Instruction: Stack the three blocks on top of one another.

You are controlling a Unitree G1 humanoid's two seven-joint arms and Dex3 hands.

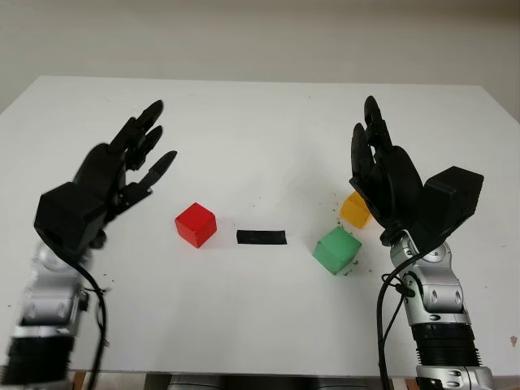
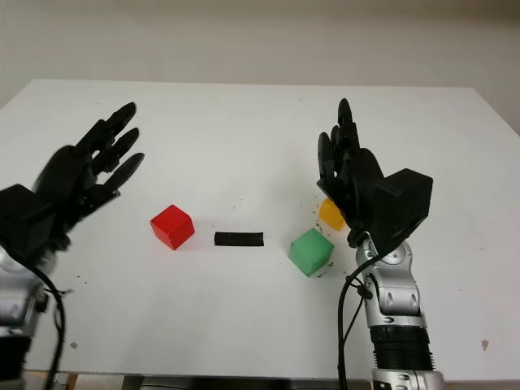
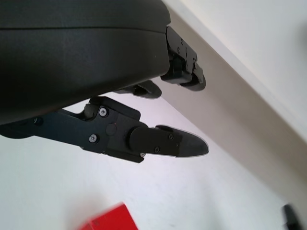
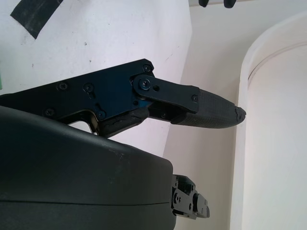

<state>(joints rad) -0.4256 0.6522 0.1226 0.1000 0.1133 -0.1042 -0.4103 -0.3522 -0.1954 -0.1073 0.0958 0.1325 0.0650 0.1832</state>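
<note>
head views:
left hand (image 1: 122, 175): open, holds nothing, above table (image 1: 244, 122), left of red block (image 1: 196, 224)
right hand (image 1: 386, 179): open, holds nothing, above table, partly hiding orange block (image 1: 354, 210)
green block (image 1: 336, 250): near orange, apart
black tape (image 1: 262, 237): btw red & green
l wrist view:
red block (image 3: 109, 220): below fingers (image 3: 163, 143)
r wrist view:
tape (image 4: 36, 14): on table

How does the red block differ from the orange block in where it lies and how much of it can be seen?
The red plastic cube lies left of the black tape strip, alone and fully visible; the orange plastic cube lies right of the strip, close behind the green plastic cube, partly hidden by the open right robot hand. The open left robot hand hovers left of the red cube, covering none of it. Both cubes sit on the white table, unstacked.
</note>
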